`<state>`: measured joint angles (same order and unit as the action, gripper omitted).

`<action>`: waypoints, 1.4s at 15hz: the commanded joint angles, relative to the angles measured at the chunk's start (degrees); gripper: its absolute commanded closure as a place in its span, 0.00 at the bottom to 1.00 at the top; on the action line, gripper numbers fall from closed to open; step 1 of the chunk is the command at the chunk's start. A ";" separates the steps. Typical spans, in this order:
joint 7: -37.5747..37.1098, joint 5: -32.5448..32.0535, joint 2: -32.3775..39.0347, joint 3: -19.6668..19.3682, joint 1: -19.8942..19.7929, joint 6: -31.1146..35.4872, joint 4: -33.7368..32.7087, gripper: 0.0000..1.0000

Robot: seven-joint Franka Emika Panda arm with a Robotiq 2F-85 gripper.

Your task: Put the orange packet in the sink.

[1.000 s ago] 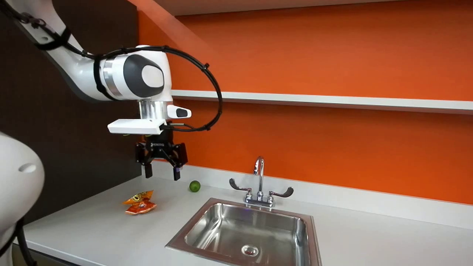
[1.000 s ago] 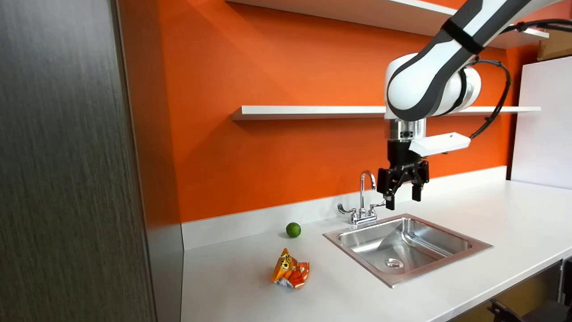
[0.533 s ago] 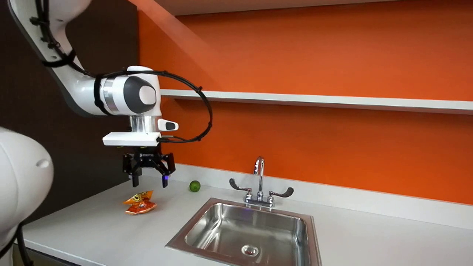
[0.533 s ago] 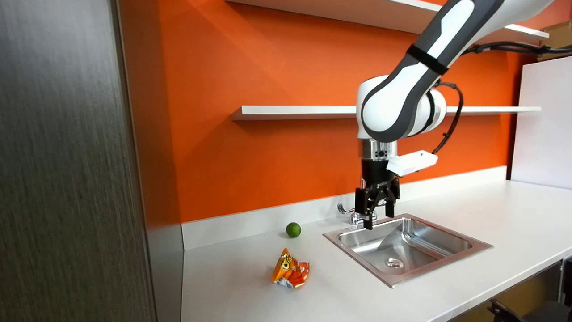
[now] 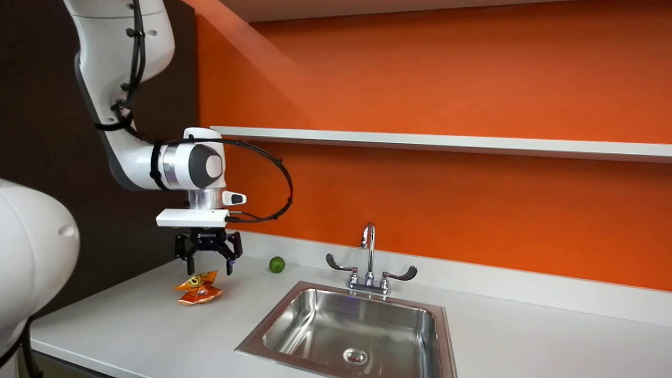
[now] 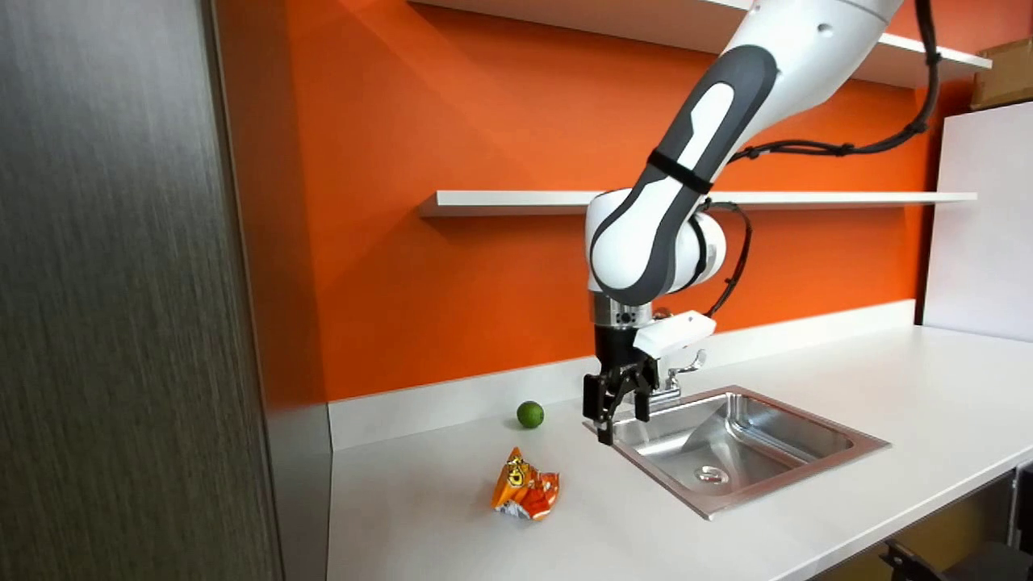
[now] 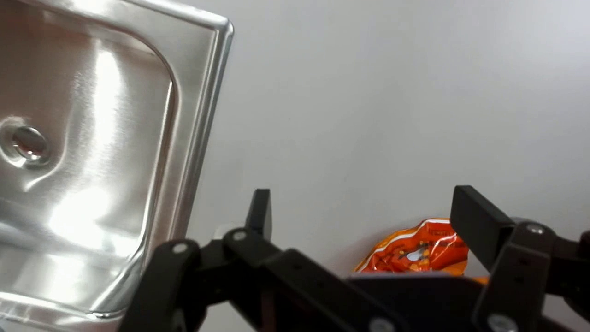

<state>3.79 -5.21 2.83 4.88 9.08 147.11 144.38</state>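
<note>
Orange packet (image 6: 526, 488): crumpled on the counter (image 5: 131, 328), near the sink (image 7: 196, 85) but outside it, ungrasped.
Gripper (image 5: 210, 269): spread, holding nothing, above the counter; I judge that opening meant for straddling the packet.

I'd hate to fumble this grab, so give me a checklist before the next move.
1. Hand open: ok, fingers apart.
2. Orange packet on the counter, clear of the hand: ok.
3. Packet centred between fingers: not ok; the wrist view shows it nearer the finger on the picture's right.
4. Green ball apart from packet: ok.
5. Packet's stiffness: cannot tell.
6. Sink in wrist view: ok, partly.
</note>
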 commanded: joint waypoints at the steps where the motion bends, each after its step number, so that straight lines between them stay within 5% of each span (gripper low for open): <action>1: 1.14 0.69 9.44 1.22 -0.65 2.07 -7.87 0.00; 9: 0.47 -0.37 20.06 3.19 1.06 1.58 -18.36 0.00; 21: 1.97 -0.03 24.38 5.18 2.19 1.66 -22.13 0.00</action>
<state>4.16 -5.30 26.04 9.32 11.48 149.68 123.86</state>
